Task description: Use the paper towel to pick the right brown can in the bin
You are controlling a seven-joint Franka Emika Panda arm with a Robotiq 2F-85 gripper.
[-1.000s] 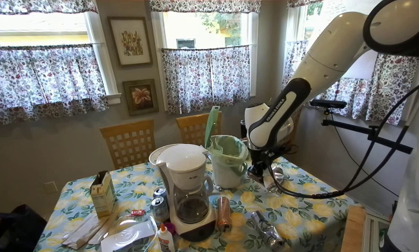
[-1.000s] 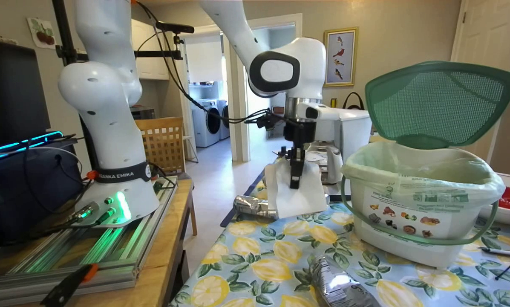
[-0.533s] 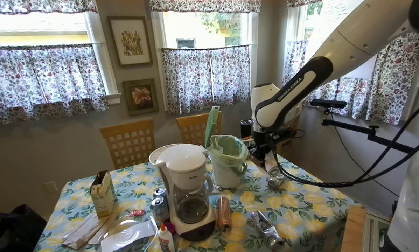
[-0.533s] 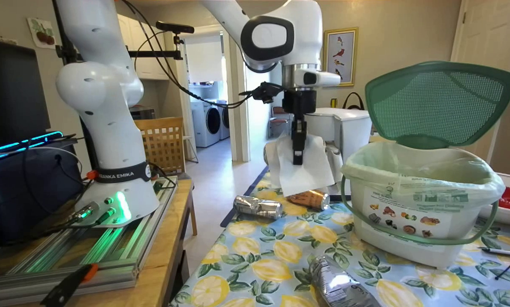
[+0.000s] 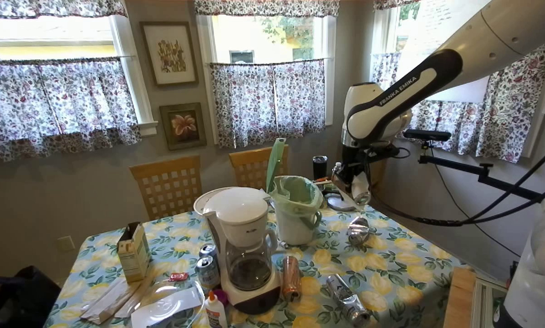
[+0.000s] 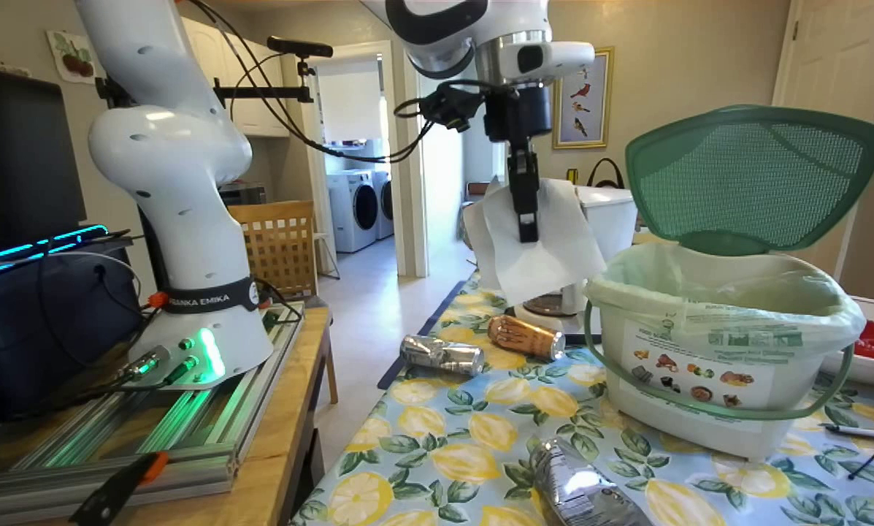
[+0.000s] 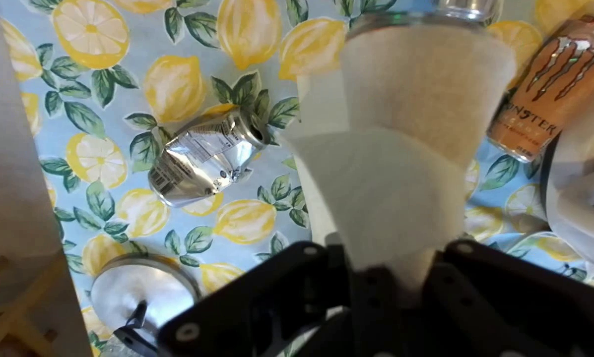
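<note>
My gripper (image 6: 528,230) is shut on the paper towel (image 6: 553,256) in mid-air above the table. In the wrist view the towel (image 7: 376,188) covers the space between the fingers (image 7: 406,267). It seems wrapped over a can; only a metallic rim shows at its far end, and its colour is mostly hidden. An orange-brown can (image 6: 528,338) lies on its side on the table, below the towel; it also shows in the wrist view (image 7: 550,89). The bin (image 6: 699,376) stands with its green lid up and a liner inside, beside my gripper; it also shows in an exterior view (image 5: 295,230).
A crushed silver can (image 7: 205,158) and a silver can (image 6: 442,354) lie on the table. The coffee maker (image 5: 240,214) stands beside the bin. A metal lid (image 7: 140,292) lies near the table's edge. A bowl (image 6: 871,376) stands behind the bin.
My gripper has risen higher, with the towel still in it. The orange-brown can, hidden behind the towel before in an exterior view, now shows below it. The bin has not moved.
</note>
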